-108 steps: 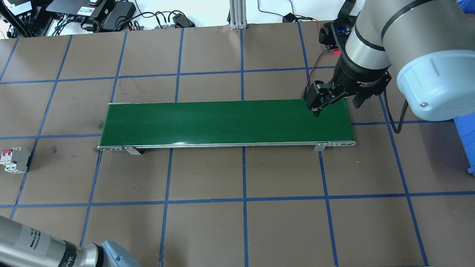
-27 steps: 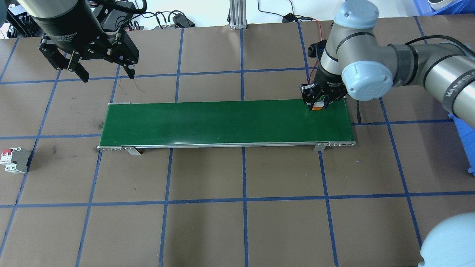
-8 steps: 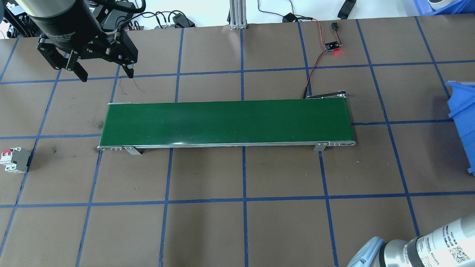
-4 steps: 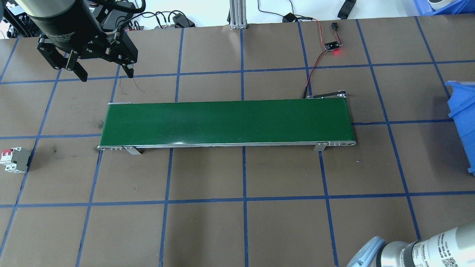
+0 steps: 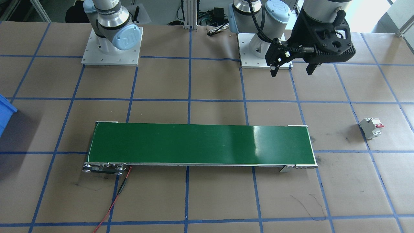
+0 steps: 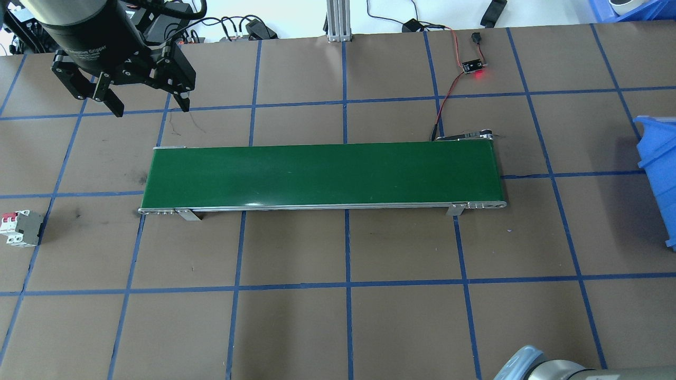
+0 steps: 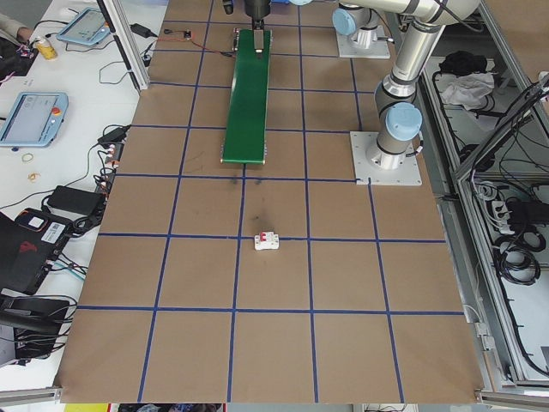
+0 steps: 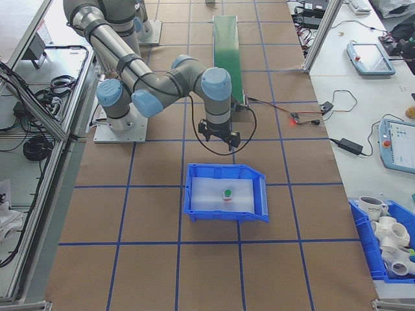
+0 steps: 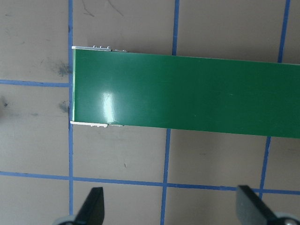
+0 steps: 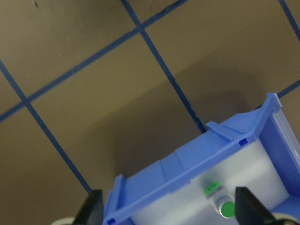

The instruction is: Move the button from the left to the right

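Observation:
The button (image 8: 227, 194), with its green cap and lime base, lies inside the blue bin (image 8: 226, 172) on the robot's right. It also shows in the right wrist view (image 10: 220, 200), close to the bin's near wall (image 10: 187, 173). My right gripper (image 8: 219, 144) hangs open above the table just short of the bin, its fingers (image 10: 93, 206) wide apart and holding nothing. My left gripper (image 6: 152, 110) is open and empty, high above the table beyond the left end of the green conveyor belt (image 6: 322, 174).
A white circuit breaker (image 6: 21, 228) with red levers stands on the table at the far left. A small board with a red light (image 6: 473, 66) and its wires lie past the belt's right end. The blue bin's edge (image 6: 655, 153) sits at the right border.
The right gripper, shut on something at the belt's right end 3.3 s ago, has left the overhead view. Its arm has slid further off the bottom right. The left arm has stayed still.

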Controlling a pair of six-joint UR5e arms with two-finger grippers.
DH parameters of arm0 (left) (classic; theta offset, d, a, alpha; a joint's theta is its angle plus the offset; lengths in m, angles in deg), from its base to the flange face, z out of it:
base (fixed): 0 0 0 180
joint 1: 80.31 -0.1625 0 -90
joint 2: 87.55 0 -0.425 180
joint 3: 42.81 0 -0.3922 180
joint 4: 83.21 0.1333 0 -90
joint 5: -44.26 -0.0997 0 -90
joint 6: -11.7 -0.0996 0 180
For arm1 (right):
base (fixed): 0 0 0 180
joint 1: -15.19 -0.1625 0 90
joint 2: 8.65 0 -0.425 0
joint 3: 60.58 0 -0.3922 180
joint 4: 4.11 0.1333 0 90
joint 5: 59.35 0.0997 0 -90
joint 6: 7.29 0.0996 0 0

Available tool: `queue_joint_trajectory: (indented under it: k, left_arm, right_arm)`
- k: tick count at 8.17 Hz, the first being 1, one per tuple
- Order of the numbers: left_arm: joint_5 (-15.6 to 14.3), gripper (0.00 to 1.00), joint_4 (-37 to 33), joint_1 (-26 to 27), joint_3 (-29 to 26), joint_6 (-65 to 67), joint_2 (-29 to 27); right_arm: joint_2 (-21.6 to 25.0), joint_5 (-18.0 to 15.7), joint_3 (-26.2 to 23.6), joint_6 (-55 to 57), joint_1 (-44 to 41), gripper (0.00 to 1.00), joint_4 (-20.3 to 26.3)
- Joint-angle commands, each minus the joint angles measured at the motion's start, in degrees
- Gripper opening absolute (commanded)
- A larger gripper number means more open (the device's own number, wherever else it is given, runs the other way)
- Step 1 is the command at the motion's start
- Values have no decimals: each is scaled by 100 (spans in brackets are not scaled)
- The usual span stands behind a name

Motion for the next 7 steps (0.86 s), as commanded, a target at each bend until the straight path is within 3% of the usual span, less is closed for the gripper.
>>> queue_joint_trajectory:
  k: [1, 4, 6, 7]
  left_arm:
    - [0, 100, 0, 4, -9, 0, 8]
    - [0, 100, 0, -5, -17, 0, 8]
    - [0, 100, 0, -5, -9, 0, 8]
    - [0, 100, 0, -5, -9, 0, 8]
  right_arm:
    - [869, -28, 92, 3329, -1342, 100, 1194]
    - [943, -108, 460, 6844, -3520, 100, 1450]
    - [846, -380, 514, 8817, -4831, 100, 1224]
    - [532, -467, 731, 9304, -5133, 100, 987]
